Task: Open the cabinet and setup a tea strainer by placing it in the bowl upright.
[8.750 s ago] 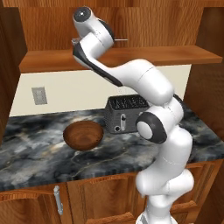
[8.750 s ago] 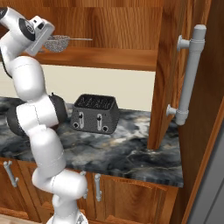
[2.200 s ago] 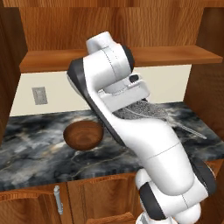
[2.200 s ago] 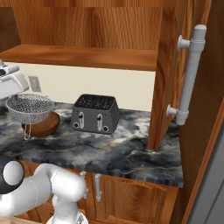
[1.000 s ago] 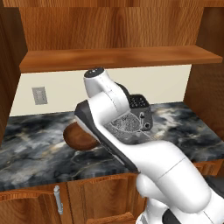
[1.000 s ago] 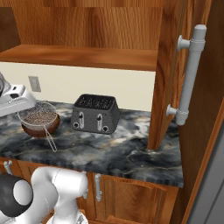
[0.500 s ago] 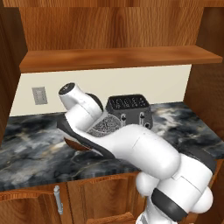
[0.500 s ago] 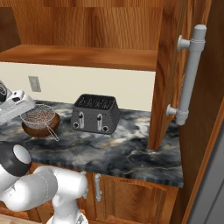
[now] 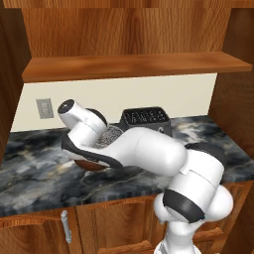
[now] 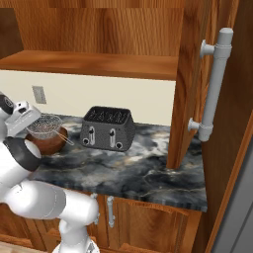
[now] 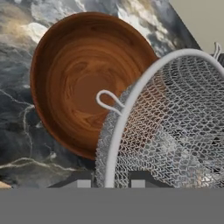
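Observation:
The dark-brown wooden bowl (image 10: 50,142) sits on the marble counter, left of the toaster. My gripper (image 10: 31,122) is shut on the metal rim of the tea strainer (image 10: 44,126). It holds the mesh basket mouth-up just over the bowl, and the thin wire handle slants down to the right. In the hand view the bowl (image 11: 83,74) lies open and empty, with the tea strainer (image 11: 175,131) over its near edge. The rim passes between my gripper (image 11: 109,181) tips. The arm hides most of the bowl (image 9: 92,164) in the left base view. The cabinet (image 10: 190,74) stands open, its shelf (image 9: 134,65) bare.
A grey toaster (image 10: 106,128) stands on the counter right of the bowl, close to the strainer's handle. The open cabinet door with its long grey bar handle (image 10: 215,84) juts out at the right. A wall socket (image 9: 44,108) is behind the bowl. Lower cabinets run below the counter.
The arm has folded down and swung left over the bowl. The strainer has come down from up by the shelf to just above the bowl, and its wire handle has turned from pointing down to slanting right.

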### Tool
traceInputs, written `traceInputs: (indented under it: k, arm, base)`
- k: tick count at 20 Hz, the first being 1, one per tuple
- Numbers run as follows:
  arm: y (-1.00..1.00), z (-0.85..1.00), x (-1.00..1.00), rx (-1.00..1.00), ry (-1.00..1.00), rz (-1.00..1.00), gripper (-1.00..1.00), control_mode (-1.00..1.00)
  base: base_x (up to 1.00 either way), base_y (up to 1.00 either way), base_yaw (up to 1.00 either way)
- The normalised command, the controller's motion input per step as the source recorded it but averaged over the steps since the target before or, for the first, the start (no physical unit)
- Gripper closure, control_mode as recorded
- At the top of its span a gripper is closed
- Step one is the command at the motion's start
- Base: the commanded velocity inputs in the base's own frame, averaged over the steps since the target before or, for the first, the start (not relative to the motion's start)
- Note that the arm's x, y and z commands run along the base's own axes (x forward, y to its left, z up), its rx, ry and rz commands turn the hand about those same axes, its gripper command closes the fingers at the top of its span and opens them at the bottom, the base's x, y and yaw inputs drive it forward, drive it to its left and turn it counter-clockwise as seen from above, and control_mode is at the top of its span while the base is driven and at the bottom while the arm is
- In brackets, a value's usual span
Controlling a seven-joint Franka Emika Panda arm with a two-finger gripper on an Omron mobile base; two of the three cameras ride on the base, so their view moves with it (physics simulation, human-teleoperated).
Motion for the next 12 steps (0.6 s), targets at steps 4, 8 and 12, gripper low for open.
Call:
traceInputs:
  k: [4, 8, 12]
  arm:
    - [0.0, 0.0, 0.12, 0.0, 0.0, 0.0, 1.0, -1.0]
    - [0.06, -0.18, 0.32, 0.0, 0.07, 0.0, 1.0, -1.0]
    - [0.02, -0.36, 0.34, 0.0, 0.07, 0.0, 1.0, -1.0]
  base:
    - [0.0, 0.0, 0.0]
    - [0.0, 0.0, 0.0]
    - [0.0, 0.0, 0.0]
